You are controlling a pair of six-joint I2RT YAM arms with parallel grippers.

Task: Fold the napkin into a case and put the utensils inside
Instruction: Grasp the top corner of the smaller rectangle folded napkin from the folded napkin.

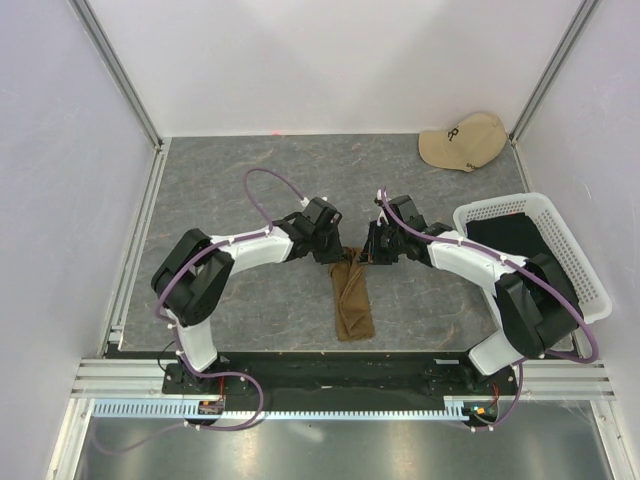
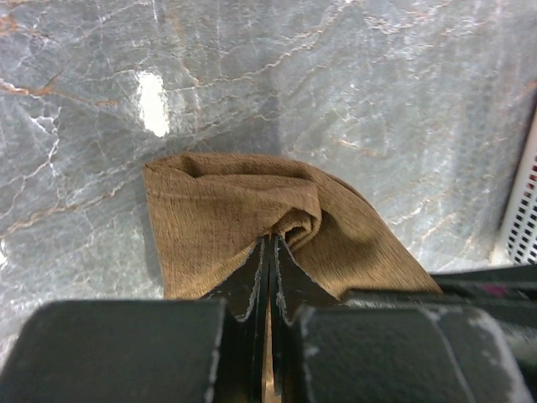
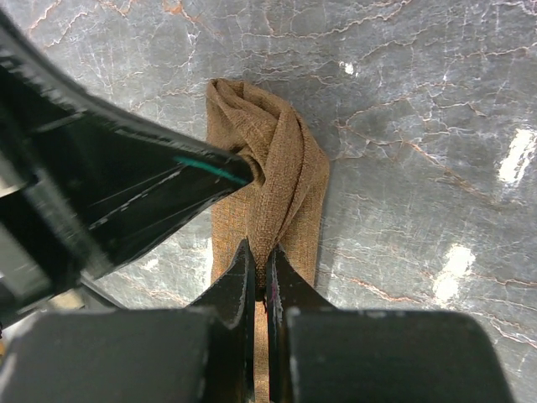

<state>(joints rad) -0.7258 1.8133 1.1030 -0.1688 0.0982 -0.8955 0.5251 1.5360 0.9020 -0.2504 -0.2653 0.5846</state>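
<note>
Now napkin (image 1: 353, 300) far end pinched inside both jaws.

It was a robot lab enclosure: white panel walls (image 1: 330, 60), aluminium frame posts (image 1: 118, 75), a marbled grey table (image 1: 230, 170).

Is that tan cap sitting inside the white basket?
No, the cap lies on the tabletop in the far corner, outside the basket.

Olive-brown napkin (image 1: 353, 300): narrow strip, seemingly folded lengthwise, on table (image 1: 250, 180) centre; far end bunched, twisted.
</note>
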